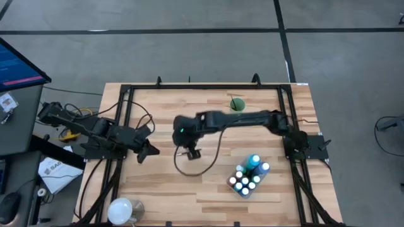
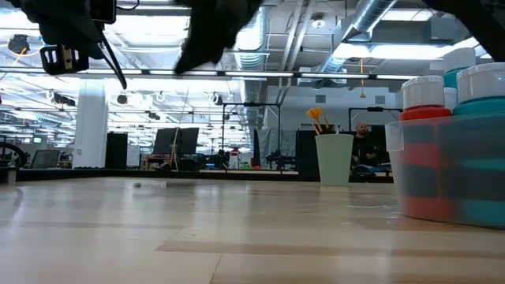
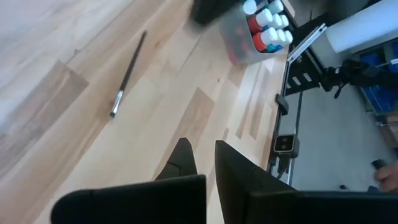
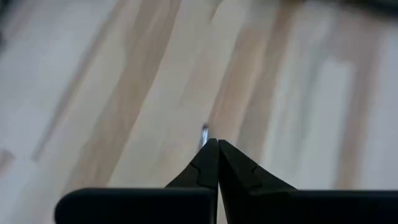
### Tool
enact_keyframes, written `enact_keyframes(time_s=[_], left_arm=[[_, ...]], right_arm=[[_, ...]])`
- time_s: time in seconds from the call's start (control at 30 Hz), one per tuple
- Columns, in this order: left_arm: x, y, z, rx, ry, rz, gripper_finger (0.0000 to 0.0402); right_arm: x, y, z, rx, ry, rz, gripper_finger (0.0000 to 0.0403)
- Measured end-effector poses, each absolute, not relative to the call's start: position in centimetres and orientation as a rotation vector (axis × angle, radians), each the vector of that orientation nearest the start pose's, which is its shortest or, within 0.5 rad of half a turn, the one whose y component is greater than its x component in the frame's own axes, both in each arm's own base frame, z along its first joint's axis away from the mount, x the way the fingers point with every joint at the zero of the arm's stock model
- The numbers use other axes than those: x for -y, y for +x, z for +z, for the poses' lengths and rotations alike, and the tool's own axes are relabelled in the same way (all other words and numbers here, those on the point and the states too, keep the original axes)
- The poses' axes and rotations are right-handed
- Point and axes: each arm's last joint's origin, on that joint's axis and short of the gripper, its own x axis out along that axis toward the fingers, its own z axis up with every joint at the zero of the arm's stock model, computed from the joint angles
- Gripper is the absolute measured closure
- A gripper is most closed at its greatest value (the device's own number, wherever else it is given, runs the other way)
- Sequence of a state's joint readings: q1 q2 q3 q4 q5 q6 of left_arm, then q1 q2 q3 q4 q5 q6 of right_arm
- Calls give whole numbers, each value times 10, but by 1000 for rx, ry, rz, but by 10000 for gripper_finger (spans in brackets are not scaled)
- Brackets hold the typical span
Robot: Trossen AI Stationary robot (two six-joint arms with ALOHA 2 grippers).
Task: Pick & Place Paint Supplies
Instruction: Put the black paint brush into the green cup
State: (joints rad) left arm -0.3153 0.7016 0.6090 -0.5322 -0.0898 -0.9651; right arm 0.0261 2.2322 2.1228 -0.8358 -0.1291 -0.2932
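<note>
- High view: your right gripper (image 1: 194, 153) hangs mid-worktop (image 1: 208, 189); the paint bottles (image 1: 248, 176) sit in the clear tub (image 1: 235, 186) near the right arm's base.
- Left wrist view: left gripper (image 3: 202, 160) jaws pressed together, empty; a paintbrush (image 3: 127, 74) lies on the wood.
- Right wrist view: jaws shut, empty; a thin brush tip (image 4: 204, 134) shows beyond them.

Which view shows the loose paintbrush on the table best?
The left wrist view: the paintbrush lies whole on bare wood. The right wrist view shows only a tip beyond the shut right gripper. High and low views don't show it clearly.
</note>
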Motion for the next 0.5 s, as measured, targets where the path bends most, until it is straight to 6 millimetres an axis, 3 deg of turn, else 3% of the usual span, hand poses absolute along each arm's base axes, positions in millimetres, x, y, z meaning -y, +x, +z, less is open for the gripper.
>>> enact_keyframes(time_s=[0.07, 0.17, 0.37, 0.5], left_arm=[[43, 139, 255, -659, -792, 93, 402], [42, 139, 255, -655, -787, 98, 402], [42, 142, 238, -783, -709, 224, 402], [42, 145, 224, -918, -651, 300, 402]], right_arm=[[-7, 479, 289, -893, -194, 250, 402], [1, 478, 294, -873, -169, 217, 402], [-16, 496, 271, -829, -176, 256, 400], [-19, 512, 242, -824, -174, 266, 364]])
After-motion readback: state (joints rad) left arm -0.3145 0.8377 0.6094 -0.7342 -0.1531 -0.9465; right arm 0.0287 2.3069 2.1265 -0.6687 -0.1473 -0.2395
